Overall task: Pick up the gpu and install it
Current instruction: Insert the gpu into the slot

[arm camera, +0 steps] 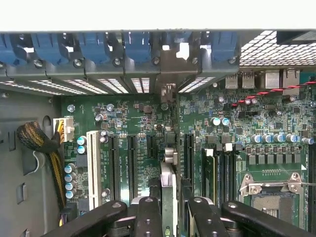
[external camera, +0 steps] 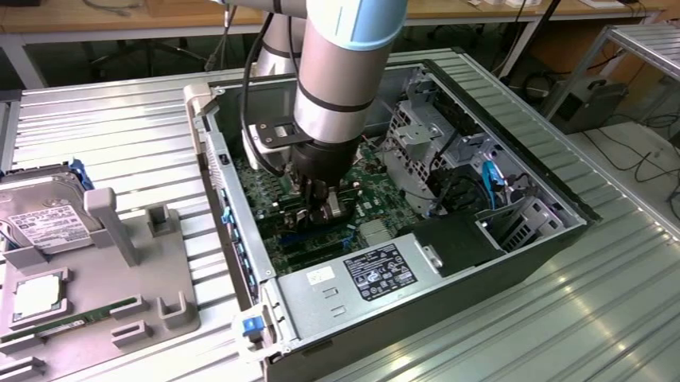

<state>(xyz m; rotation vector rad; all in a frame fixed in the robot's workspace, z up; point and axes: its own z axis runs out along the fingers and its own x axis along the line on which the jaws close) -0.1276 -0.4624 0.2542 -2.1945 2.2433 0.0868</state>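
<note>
I was in the install step: my gripper [external camera: 322, 208] was down inside the open computer case [external camera: 552, 239], over the green motherboard [external camera: 266, 187], with its fingers [arm camera: 148, 217] clamped on the gpu [arm camera: 168, 190]. In the wrist view the card stood edge-on between the fingers, thin and upright, running out toward the far wall of the case where the blue slot clips [arm camera: 138, 47] sat in a row. Its edge lay along one of the long black expansion slots [arm camera: 189, 155], just beside it; I could not tell whether it had seated or only rested above.

As I judged it, the move ahead called for keeping the card square to the slot and its metal end lined up with the opening in the far wall, then pressing straight down without tilting.

In the exterior view's left, outside the case, the hard drive [external camera: 44, 219] lay on the grey parts tray [external camera: 170, 278].
</note>
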